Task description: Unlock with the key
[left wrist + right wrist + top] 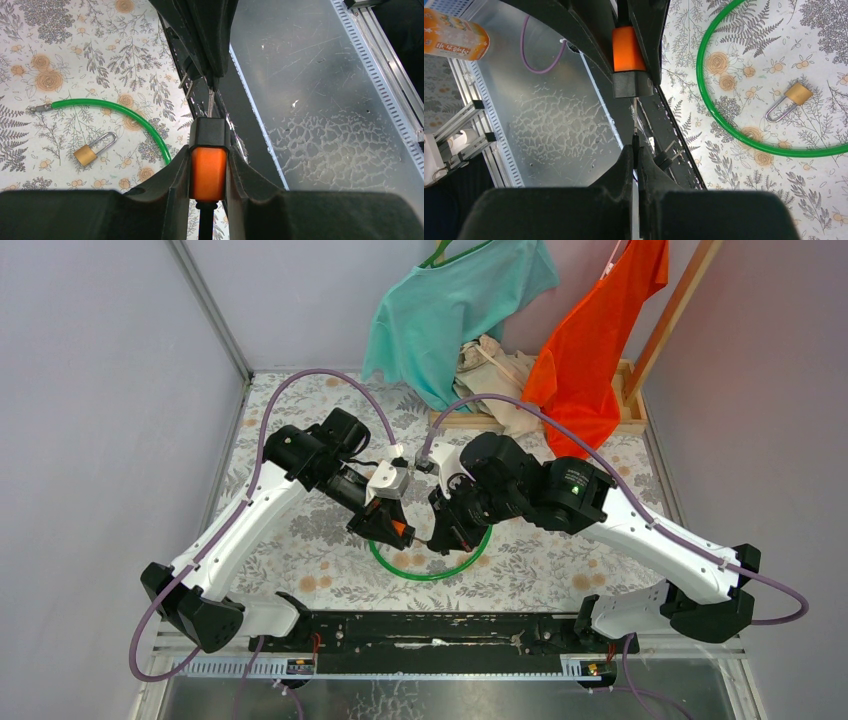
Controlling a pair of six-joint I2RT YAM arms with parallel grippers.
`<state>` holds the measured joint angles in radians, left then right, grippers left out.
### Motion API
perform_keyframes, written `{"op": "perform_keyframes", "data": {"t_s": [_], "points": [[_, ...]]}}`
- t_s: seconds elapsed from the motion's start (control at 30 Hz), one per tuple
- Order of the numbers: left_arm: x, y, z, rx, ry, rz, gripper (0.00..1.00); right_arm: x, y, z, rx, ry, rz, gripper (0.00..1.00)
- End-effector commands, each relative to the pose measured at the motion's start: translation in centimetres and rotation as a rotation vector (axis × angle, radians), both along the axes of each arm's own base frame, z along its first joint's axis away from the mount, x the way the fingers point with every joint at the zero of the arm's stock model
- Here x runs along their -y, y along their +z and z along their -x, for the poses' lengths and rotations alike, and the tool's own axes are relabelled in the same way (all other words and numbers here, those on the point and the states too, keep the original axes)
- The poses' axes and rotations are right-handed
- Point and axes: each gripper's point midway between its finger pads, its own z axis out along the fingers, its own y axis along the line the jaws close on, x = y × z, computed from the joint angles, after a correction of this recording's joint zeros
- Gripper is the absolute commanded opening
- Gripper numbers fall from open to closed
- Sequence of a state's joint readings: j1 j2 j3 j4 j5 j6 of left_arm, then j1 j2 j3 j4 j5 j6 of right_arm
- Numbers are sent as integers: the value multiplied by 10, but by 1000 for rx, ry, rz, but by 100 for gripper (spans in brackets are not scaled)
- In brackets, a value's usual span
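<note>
Key [635, 116] pinched in the closed right gripper [636, 150], blade meeting the black base of the orange padlock [208, 175] clamped by the left gripper [209, 152]; below, brass padlock [86, 155] inside green cable loop [100, 104] on floral counter [30, 35].

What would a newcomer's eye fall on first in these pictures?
The orange padlock clamped in the left gripper above the table, and the right gripper pinching a key whose blade reaches the lock's black end. Below lies a green cable loop with a brass padlock inside it; a teal top and orange cloth hang at the back.
</note>
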<state>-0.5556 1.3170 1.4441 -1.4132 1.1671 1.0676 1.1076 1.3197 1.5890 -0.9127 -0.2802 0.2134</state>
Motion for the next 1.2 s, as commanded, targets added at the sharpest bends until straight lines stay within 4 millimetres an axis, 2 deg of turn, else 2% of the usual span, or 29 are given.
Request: {"op": "perform_keyframes", "data": {"t_s": [0.0,0.73,1.17], "points": [[4,15,5,24,-25,70,0,-6,25,-7,64,-4,-81,0],[5,19,6,23,-34,87,0,-23,19,-8,46,33,-101,0],[6,23,6,19,-30,99,0,-41,35,-18,83,-17,-239,0]]}}
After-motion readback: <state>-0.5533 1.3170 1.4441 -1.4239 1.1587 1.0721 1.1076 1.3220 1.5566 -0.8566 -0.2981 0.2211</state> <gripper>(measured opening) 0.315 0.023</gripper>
